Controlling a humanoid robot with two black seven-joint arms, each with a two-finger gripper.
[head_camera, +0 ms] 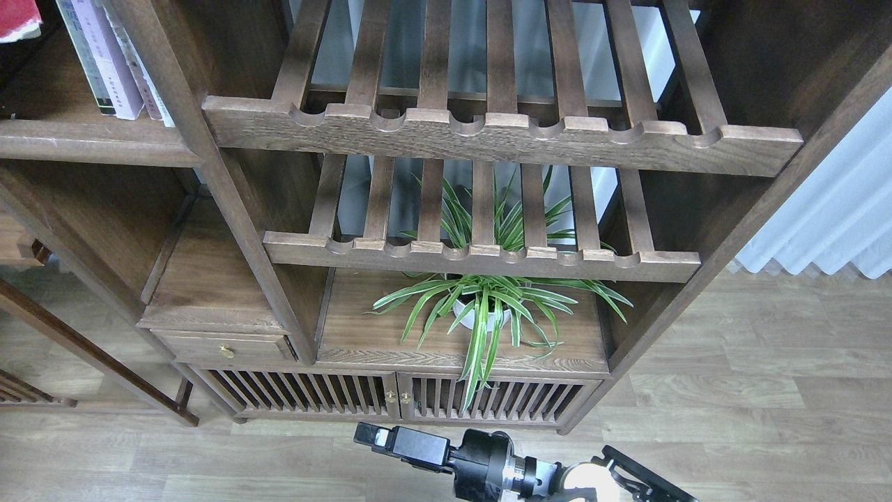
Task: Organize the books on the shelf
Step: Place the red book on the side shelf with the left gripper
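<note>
Books (pixel 104 59) stand upright, spines forward, at upper left on the shelf (pixel 90 139); a red book (pixel 19 19) crosses the corner. Right gripper (pixel 373 435), bottom center: finger state unclear.

The shelf (pixel 83 143) is dark brown, as are the slatted racks (pixel 502 139). At its left end shows a red book (pixel 17 17) corner; further right stand pale lavender books (pixel 104 63). The plant (pixel 488 300) has green, white-striped leaves in a white pot. The floor (pixel 752 390) is grey-brown wood grain, the curtain (pixel 836 216) white.
</note>
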